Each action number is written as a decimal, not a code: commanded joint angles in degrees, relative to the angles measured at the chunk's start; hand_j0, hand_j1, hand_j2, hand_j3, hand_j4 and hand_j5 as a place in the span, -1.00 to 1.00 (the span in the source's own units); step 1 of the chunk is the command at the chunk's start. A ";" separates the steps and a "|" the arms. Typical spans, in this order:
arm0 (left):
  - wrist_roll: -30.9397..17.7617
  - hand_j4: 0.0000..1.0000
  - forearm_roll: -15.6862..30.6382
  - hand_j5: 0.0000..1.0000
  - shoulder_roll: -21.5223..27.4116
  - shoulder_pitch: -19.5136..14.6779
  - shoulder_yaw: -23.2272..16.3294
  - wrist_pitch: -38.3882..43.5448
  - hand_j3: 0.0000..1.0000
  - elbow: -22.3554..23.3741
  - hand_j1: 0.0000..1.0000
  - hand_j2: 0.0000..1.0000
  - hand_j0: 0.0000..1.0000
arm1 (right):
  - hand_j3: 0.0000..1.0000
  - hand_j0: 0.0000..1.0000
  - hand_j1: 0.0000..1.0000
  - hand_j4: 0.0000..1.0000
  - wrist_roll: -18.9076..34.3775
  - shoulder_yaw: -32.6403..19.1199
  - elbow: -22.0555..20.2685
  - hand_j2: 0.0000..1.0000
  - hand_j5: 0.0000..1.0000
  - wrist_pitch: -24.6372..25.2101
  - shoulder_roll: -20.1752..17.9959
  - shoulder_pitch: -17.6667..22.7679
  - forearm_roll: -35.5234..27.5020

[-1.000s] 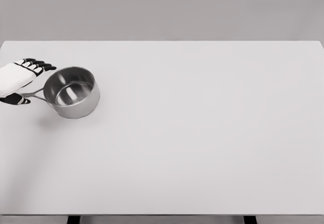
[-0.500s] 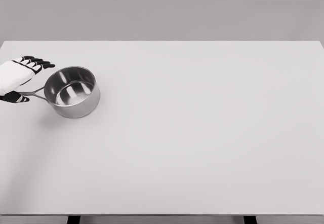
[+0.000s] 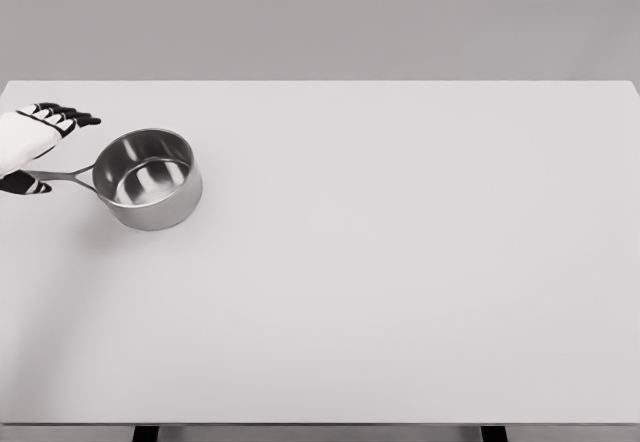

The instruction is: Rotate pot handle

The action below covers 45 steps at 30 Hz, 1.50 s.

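Note:
A shiny steel pot (image 3: 152, 179) stands upright on the white table (image 3: 400, 262) near its left edge. Its thin handle (image 3: 68, 175) points left, almost level in the picture. My left hand (image 3: 60, 150) comes in at the left edge with its fingers (image 3: 72, 114) stretched out above the handle and its thumb (image 3: 28, 185) just below the handle's end. The hand is open and not closed around the handle. Whether the thumb touches the handle I cannot tell. The right arm is out of view.
The table's left edge lies close to the hand and pot. Wide bare tabletop stretches to the right and toward the front. A grey wall stands behind the table.
The left hand has drawn back to the left and slightly up. The pot has shifted a little right, and its handle has swung from slanting down-left to nearly level.

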 commanded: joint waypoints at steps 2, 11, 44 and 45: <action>0.04 1.00 -0.22 1.00 0.09 -0.26 -0.04 0.13 1.00 0.21 1.00 1.00 1.00 | 1.00 1.00 1.00 1.00 0.01 0.00 0.00 1.00 1.00 0.00 0.00 0.00 0.01; 0.04 1.00 -0.57 1.00 0.10 -0.62 0.14 0.13 1.00 2.14 1.00 1.00 1.00 | 1.00 1.00 1.00 1.00 0.01 0.00 0.00 1.00 1.00 0.00 0.00 0.00 0.01; 0.21 1.00 -0.92 1.00 1.68 -3.69 0.14 0.13 1.00 9.09 1.00 1.00 1.00 | 1.00 1.00 1.00 1.00 0.01 0.00 0.00 1.00 1.00 0.00 0.00 0.00 0.01; 0.21 1.00 -0.92 1.00 1.68 -3.78 0.14 0.13 1.00 9.18 1.00 1.00 1.00 | 1.00 1.00 1.00 1.00 0.01 0.00 0.00 1.00 1.00 0.00 0.00 0.00 0.01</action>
